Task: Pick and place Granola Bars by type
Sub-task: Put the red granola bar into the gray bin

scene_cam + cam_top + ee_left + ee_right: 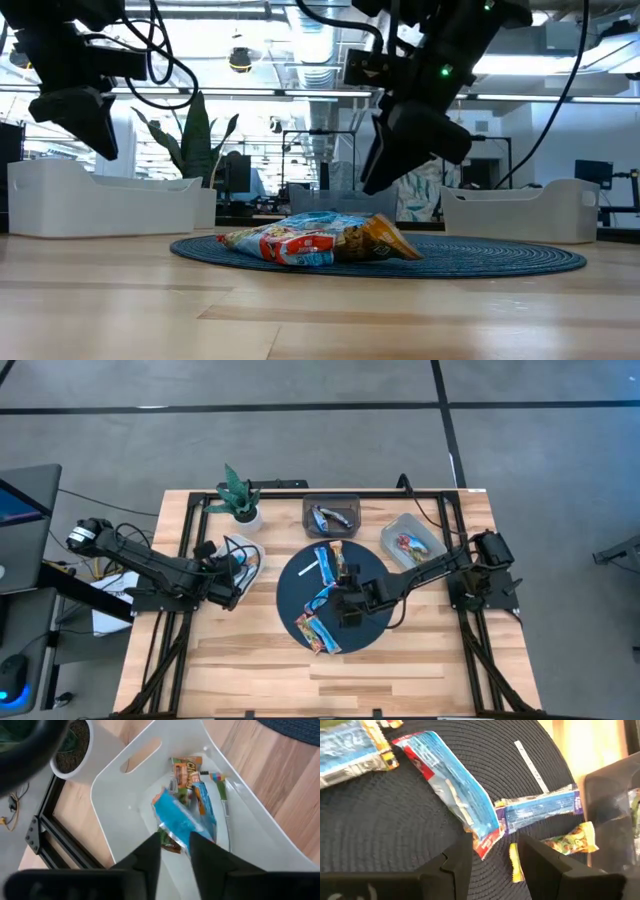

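Our left pincer [175,851] hangs raised, fingers slightly parted; our right pincer [492,862] hovers low, fingers apart.

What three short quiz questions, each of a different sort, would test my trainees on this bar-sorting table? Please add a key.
1. True or false: the right gripper hangs over the round dark mat.
2. Multiple choice: the left gripper is above which thing? A) the white bin B) the dark bin C) the plant pot
3. Fill in the gap: the thin white stick lies on the ____.

Key: 1 true; 2 A; 3 mat.
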You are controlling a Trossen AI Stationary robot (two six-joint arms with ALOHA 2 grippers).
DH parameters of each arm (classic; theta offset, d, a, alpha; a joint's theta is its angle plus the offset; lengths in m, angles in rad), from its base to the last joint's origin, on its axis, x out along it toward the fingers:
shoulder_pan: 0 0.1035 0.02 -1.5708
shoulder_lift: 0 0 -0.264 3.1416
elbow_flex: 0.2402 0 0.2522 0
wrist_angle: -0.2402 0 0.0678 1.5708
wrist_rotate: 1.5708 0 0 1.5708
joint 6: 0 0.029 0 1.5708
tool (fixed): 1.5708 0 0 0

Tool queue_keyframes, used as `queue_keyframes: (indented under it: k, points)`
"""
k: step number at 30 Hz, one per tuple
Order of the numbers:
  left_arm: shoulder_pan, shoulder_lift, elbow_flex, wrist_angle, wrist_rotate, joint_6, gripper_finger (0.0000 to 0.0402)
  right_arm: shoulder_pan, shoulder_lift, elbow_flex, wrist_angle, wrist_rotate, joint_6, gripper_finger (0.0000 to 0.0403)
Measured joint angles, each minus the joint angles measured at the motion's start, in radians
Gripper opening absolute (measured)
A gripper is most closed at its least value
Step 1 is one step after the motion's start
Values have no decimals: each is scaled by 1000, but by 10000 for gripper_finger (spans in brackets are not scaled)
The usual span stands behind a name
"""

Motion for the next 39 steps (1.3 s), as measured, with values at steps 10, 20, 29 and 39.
queue_keyframes:
  k: [10, 20, 29, 39]
  points:
    - [-9, 0, 0, 110, -14, 9, 191, -24, 0, 0, 184, -288, -258, 147]
    - [-75, 0, 0, 440, -52, 270, 201, -135, 40, -1, 196, -366, -308, 147]
    - [-100, 1, 0, 479, -85, 294, 201, -191, 123, 1, 216, -452, -330, 147]
    - [-100, 1, 0, 478, -86, 292, 201, -179, 130, 0, 210, -450, -314, 66]
